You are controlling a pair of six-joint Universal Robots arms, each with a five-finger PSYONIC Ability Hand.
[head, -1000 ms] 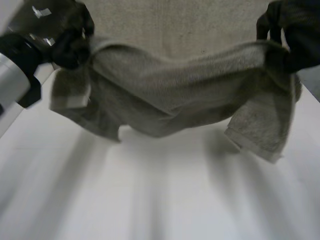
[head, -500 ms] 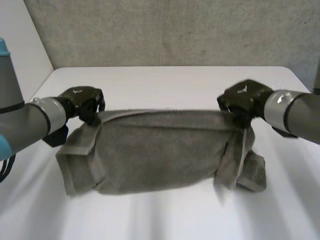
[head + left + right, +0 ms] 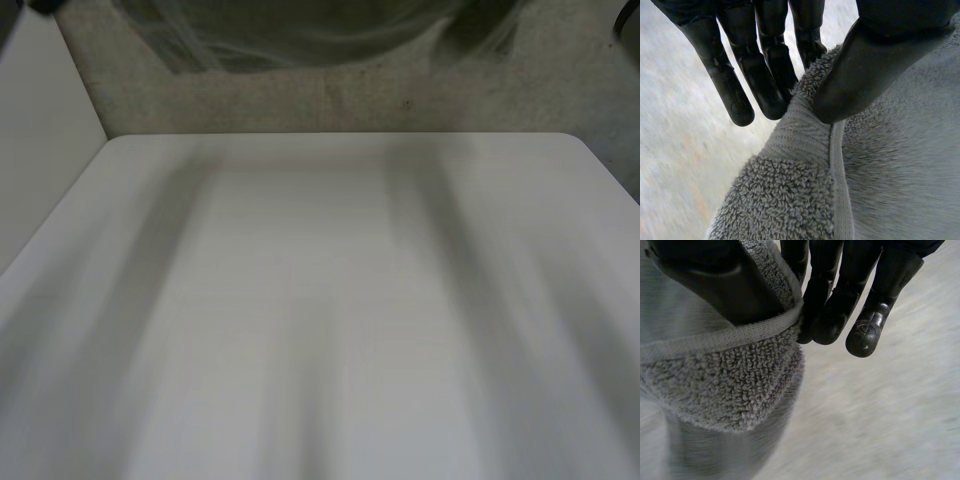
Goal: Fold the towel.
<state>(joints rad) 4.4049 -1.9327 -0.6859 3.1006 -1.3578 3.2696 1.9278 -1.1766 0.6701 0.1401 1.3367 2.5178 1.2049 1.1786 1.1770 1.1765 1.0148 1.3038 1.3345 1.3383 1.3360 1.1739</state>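
Head view: towel hangs high off the tabletop; wrist views add the grips: left robot hand and right robot hand each pinch its hem, thumb against fingers.

Your towel is thick grey terry cloth, its loops standing up rough and fuzzy. Across it runs a flat woven band, ribbed and short-napped, closed by a smooth stitched hem. At the right wrist you see the same looped pile bordered by a flat hem. The left hand looks to you like black hard plastic or rubber, smooth with a dull sheen. The right hand has the same finish, but one fingertip is scuffed with pale scratches. The table is white, smooth and matt. Behind it you have a grey wall, rough and speckled like concrete
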